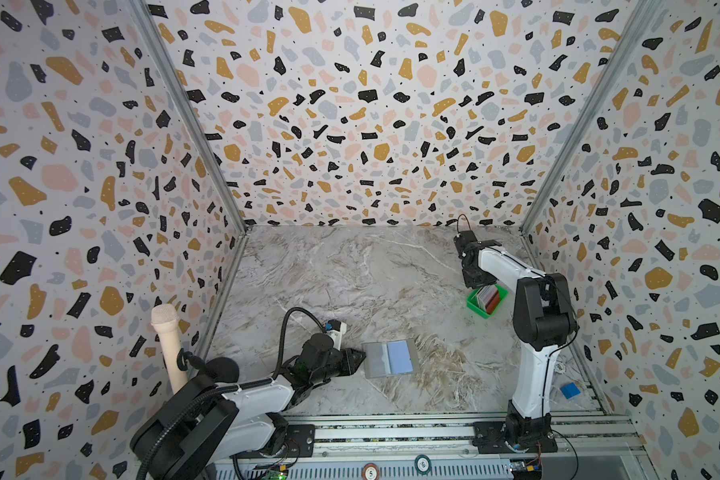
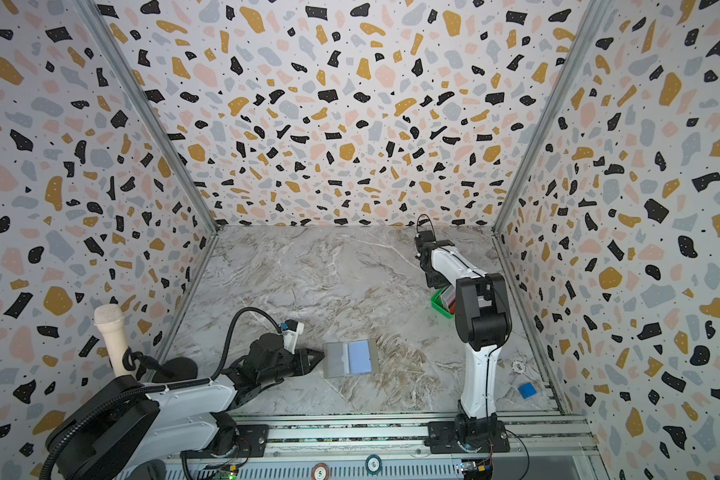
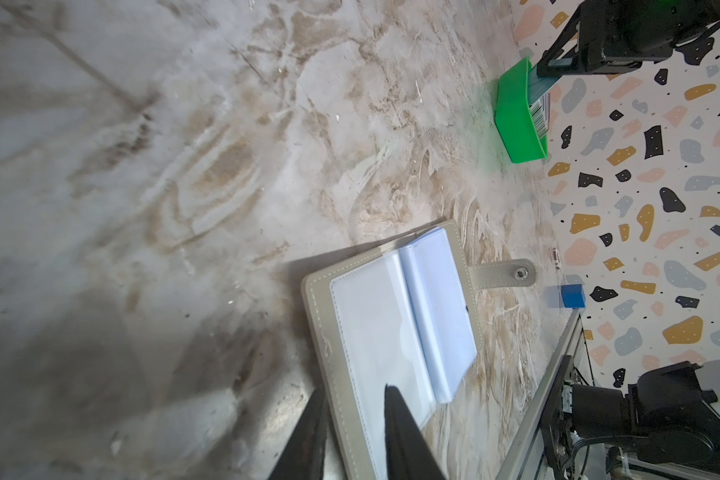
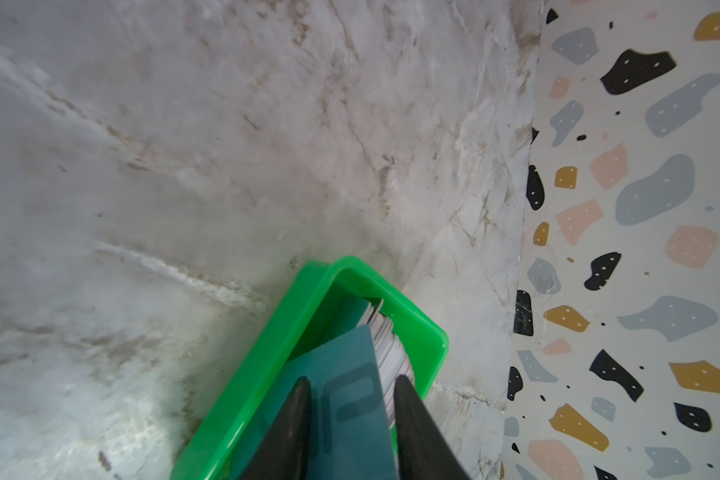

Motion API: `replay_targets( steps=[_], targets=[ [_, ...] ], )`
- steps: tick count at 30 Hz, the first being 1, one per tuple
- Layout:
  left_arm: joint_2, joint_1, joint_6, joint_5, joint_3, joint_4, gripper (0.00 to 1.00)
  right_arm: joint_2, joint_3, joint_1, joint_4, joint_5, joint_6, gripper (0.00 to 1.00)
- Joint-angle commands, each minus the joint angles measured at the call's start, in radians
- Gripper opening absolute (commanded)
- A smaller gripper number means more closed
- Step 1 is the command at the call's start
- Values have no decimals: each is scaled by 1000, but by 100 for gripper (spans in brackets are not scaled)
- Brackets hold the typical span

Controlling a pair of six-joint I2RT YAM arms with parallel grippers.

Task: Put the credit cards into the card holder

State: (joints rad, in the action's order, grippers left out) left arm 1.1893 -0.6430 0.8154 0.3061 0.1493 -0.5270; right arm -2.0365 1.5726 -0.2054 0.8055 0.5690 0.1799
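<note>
My right gripper [image 4: 352,384] is down in the green tray [image 4: 267,353], jaws narrow around a teal card [image 4: 341,353] fronting the standing credit cards [image 4: 387,345]; I cannot tell if it is clamped. Tray and cards sit beyond and right of the card holder [image 1: 387,358], which lies open on the bench [image 1: 350,282], spine front to back. My left gripper [image 3: 354,392], narrow, straddles the holder's left edge, grip unclear. Nothing stands between; a blue block [image 1: 570,390] lies well right of the holder.

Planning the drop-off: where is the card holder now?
In both top views the card holder lies open on the table, front centre, its left edge between the fingers of the left gripper.
</note>
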Motion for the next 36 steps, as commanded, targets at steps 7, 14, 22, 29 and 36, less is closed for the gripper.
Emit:
replay_targets(
  steps=[7,14,22,29,36],
  targets=[
    [-4,8,-18,7,-10,-46,27,106,-65,23,18,2,21,21],
    [21,10,-19,22,-7,-78,27,143,-125,36,17,0,37,6],
    [44,14,-18,41,-13,-124,27,166,-156,78,58,58,44,0],
    [43,14,-17,51,-25,-136,27,187,-130,151,61,101,33,0],
    [27,15,-17,50,-36,-128,27,216,-114,239,46,90,30,0]
  ],
)
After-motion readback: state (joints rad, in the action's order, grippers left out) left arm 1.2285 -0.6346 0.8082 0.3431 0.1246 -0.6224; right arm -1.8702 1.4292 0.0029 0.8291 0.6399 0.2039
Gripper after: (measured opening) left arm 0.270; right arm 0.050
